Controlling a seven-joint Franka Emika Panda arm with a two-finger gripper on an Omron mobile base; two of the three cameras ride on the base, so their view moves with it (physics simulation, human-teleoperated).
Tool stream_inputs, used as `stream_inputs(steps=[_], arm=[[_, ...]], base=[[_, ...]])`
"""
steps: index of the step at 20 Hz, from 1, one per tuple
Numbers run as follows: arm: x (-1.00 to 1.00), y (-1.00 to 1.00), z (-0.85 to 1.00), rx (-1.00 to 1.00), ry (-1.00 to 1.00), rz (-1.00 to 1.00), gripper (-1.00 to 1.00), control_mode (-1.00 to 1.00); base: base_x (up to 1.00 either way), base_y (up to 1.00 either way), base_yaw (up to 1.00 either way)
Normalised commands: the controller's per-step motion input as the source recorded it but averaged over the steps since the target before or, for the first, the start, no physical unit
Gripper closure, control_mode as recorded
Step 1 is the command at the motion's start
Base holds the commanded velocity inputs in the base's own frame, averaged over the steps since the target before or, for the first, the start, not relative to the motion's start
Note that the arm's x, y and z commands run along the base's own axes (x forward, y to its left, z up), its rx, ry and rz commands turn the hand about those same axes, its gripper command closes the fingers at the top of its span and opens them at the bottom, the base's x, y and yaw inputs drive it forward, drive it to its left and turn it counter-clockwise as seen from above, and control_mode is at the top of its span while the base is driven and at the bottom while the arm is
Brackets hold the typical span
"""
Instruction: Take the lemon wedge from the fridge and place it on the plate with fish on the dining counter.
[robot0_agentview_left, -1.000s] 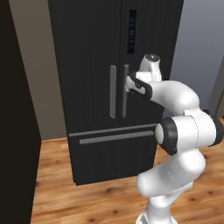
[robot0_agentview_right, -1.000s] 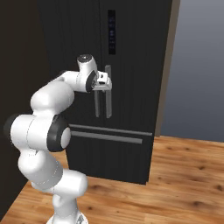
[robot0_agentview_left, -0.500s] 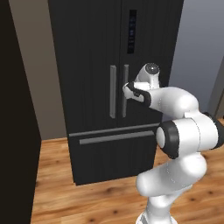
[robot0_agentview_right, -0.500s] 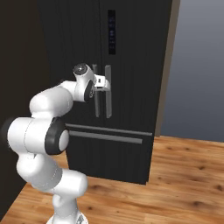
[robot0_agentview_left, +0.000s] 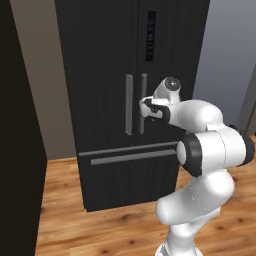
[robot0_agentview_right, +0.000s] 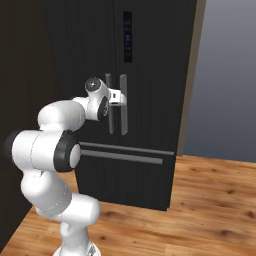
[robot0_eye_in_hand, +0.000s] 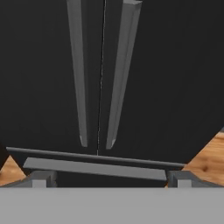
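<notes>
Fridge doors stand closed before me, black with two grey vertical handles. My hand hovers by the right handle, fingers spread wide, holding nothing.

White arm folded forward at chest height, gripper wide open, empty.

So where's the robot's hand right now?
In the left base view the gripper is in front of the fridge, jaws open, at the right door's grey handle, above the bottom drawer.

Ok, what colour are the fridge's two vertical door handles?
Grey, against the black fridge doors. The handles show best in the hand view.
</notes>
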Motion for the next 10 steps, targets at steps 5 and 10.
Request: stream_inputs(steps=[5, 10], arm=[[0.45, -0.02, -0.01, 0.00, 0.00, 0.00, -1.00, -1.00], [0.41, -0.07, -0.08, 0.00, 0.00, 0.00, -1.00, -1.00]], base=[[0.00, 0.00, 0.00], [0.00, 0.00, 0.00]])
